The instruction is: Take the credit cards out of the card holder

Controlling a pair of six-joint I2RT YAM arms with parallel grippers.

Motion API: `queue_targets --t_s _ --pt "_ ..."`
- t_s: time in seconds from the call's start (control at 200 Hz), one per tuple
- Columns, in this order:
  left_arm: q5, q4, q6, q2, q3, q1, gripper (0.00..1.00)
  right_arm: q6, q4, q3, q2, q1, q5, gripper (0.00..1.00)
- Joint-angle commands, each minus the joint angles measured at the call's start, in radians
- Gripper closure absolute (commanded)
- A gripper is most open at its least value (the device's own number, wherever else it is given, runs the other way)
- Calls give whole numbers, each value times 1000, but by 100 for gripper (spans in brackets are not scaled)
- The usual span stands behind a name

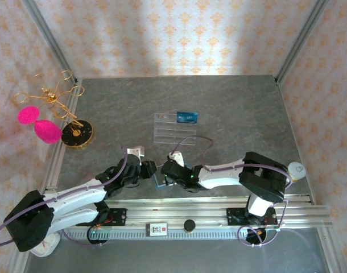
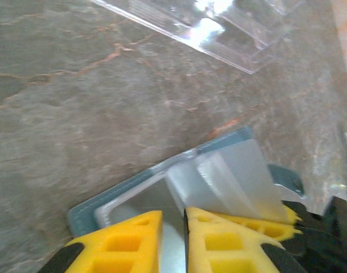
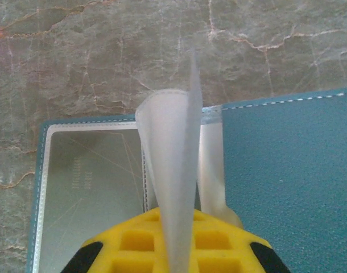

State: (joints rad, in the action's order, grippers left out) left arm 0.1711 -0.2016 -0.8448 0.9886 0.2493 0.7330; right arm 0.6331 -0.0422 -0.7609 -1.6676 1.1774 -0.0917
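Note:
The teal card holder (image 1: 160, 182) lies open near the table's front edge, between my two grippers. In the right wrist view its teal cover (image 3: 287, 170) is on the right. On the left is a window pocket with a grey credit card (image 3: 88, 176) bearing pale marks. My right gripper (image 1: 165, 172) (image 3: 176, 213) is shut on the holder's pale translucent inner flap (image 3: 170, 148) and lifts it upright. My left gripper (image 1: 151, 170) (image 2: 173, 213) stands over the holder's window panel (image 2: 85, 213), its yellow fingers (image 2: 122, 239) nearly together with a slim gap. I see nothing pinched between them.
A clear tiered acrylic stand (image 1: 176, 128) sits just behind the holder, with a blue card (image 1: 186, 117) on its back tier. A gold wire stand with pink pads (image 1: 54, 111) is at the far left. Patterned walls enclose the table.

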Motion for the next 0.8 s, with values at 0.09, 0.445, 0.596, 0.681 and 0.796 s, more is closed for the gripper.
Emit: queue_targets --t_s 0.09,0.445,0.596,0.681,0.796 --pt "34 -128 -32 156 29 63 96 41 30 30 4 -12 50 100" --pt "14 -26 21 328 47 89 100 203 188 51 68 -38 -98 73" --pt "19 -20 42 349 53 89 100 263 233 120 133 -81 -133 67" --pt "18 -17 54 348 59 89 100 287 283 149 158 -106 -163 63" --pt "21 -20 78 337 74 89 100 289 337 175 220 -142 -189 56"
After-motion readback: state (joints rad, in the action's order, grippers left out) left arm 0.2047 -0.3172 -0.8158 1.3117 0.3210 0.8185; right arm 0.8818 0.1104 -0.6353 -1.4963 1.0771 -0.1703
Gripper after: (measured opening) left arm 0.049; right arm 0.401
